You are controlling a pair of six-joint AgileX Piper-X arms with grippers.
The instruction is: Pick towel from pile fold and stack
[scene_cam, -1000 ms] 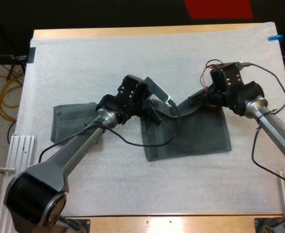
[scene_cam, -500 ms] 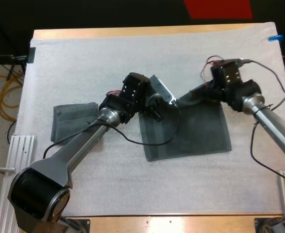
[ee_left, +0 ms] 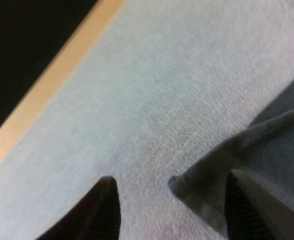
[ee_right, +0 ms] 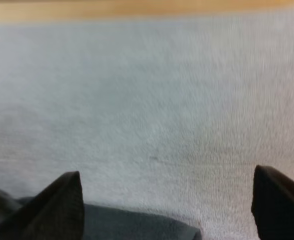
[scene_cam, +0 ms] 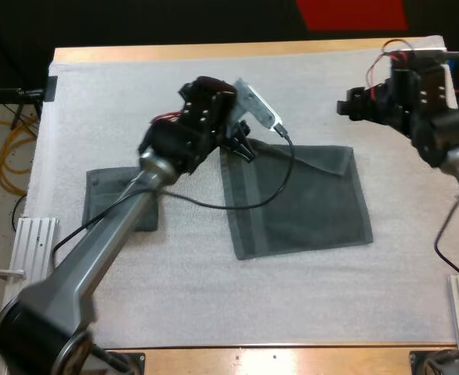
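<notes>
High view, with both wrist views. A dark grey-green towel (scene_cam: 303,203) lies folded in half on the white mat (scene_cam: 135,101), just toward 4 o'clock from the mat's centre, with a slight diagonal crease near its 1 o'clock corner. A folded towel (scene_cam: 108,195) rests well apart at 9 o'clock, partly under the left arm. The left gripper (scene_cam: 241,147) hangs over the half-folded towel's 11 o'clock corner. In its wrist view the jaws stand wide, with the corner between them and touching neither. The right gripper (scene_cam: 353,105) sits over bare mat beyond the towel's 1 o'clock corner, toward the far edge of the wooden counter (scene_cam: 213,51). Its jaws are also wide and hold nothing, and the towel's edge lies just short of them.

Judged step: the first fold has just been made and let go. The next move probably calls for another fold, keeping the edges aligned. The towel would then go onto the folded one at 9 o'clock.
</notes>
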